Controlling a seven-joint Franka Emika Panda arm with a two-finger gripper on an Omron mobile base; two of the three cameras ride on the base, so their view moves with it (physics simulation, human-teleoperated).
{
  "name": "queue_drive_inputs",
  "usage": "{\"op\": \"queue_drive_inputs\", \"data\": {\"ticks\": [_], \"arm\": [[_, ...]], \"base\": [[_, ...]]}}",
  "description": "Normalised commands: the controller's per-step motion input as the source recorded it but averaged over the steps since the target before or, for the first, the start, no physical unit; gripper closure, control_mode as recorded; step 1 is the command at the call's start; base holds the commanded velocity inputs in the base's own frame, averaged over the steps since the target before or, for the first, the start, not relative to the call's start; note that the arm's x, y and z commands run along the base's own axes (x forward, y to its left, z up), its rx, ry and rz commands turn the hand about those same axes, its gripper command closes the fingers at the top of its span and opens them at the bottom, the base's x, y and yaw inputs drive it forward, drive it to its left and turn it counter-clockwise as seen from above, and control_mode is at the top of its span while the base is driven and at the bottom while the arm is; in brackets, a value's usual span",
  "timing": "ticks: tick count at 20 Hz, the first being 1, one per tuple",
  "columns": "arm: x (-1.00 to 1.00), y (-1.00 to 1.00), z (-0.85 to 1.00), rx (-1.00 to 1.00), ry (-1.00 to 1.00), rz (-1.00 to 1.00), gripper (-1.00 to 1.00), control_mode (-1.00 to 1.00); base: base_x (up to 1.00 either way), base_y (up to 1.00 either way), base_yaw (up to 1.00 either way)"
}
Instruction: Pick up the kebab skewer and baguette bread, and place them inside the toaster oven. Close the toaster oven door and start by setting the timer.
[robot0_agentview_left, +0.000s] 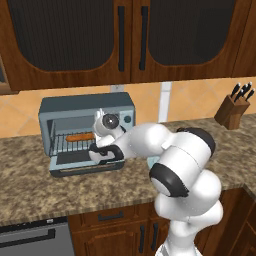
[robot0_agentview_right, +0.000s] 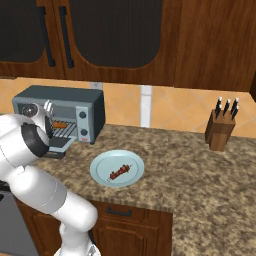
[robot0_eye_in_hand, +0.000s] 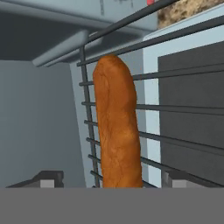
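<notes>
Tool (robot0_eye_in_hand: 111, 181) stands apart around the baguette bread (robot0_eye_in_hand: 117, 131) (lying on the rack (robot0_eye_in_hand: 183, 109)); withdraw straight back without nudging it.

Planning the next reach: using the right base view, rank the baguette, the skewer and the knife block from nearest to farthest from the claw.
1. Baguette: on the oven rack, right at the claw.
2. Skewer: on the plate, right of the oven.
3. Knife block: far right, by the wall.

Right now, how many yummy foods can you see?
2. The long bread lies on the wire rack inside the open toaster oven. The meat skewer lies on the blue plate on the counter, right of the oven. More could be hidden behind the robot arm.
</notes>
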Motion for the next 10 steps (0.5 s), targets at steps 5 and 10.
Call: {"op": "queue_drive_inputs", "data": {"ticks": [5,10], "arm": [[-0.13,0.00,0.04,0.00,0.00,0.00,-1.00,-1.00],[-0.62,-0.11,0.50,0.00,0.00,0.00,-1.00,-1.00]], "base": [[0.00,0.00,0.00],[0.00,0.00,0.00]]}}
